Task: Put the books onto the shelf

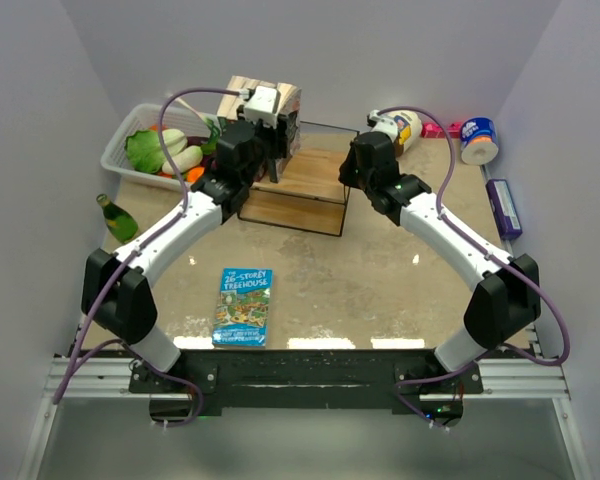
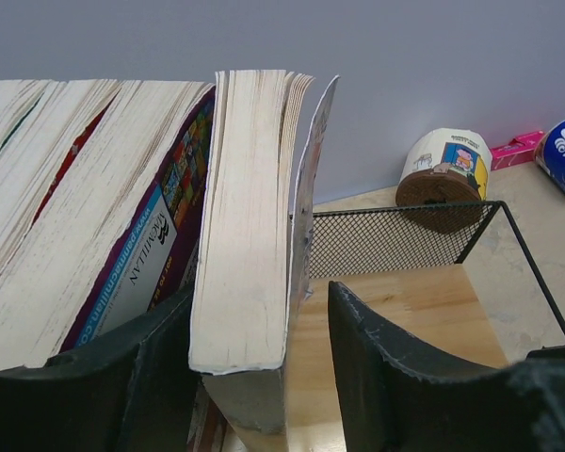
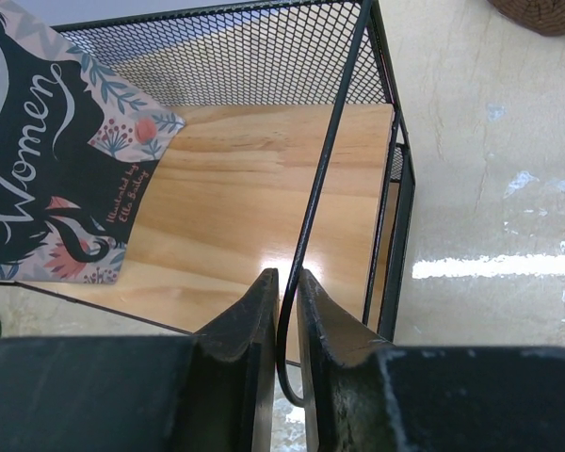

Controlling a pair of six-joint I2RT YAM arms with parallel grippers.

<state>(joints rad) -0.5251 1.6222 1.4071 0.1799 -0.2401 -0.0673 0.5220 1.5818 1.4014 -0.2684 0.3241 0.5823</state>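
Tan surface (image 1: 380, 290), white walls. At the back stands the shelf (image 1: 310, 180), with books (image 2: 94, 217) upright at its left end. Left gripper (image 2: 264, 311) is spread apart around the last book (image 2: 245, 217). Right gripper (image 3: 287, 282) pinches the shelf's thin black bar. Treehouse book (image 1: 243, 307) lies flat near the front.

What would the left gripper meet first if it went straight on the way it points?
Probably the grey book, which stands between the left gripper's open fingers; behind it comes the shelf's mesh wall. Depth is unclear.
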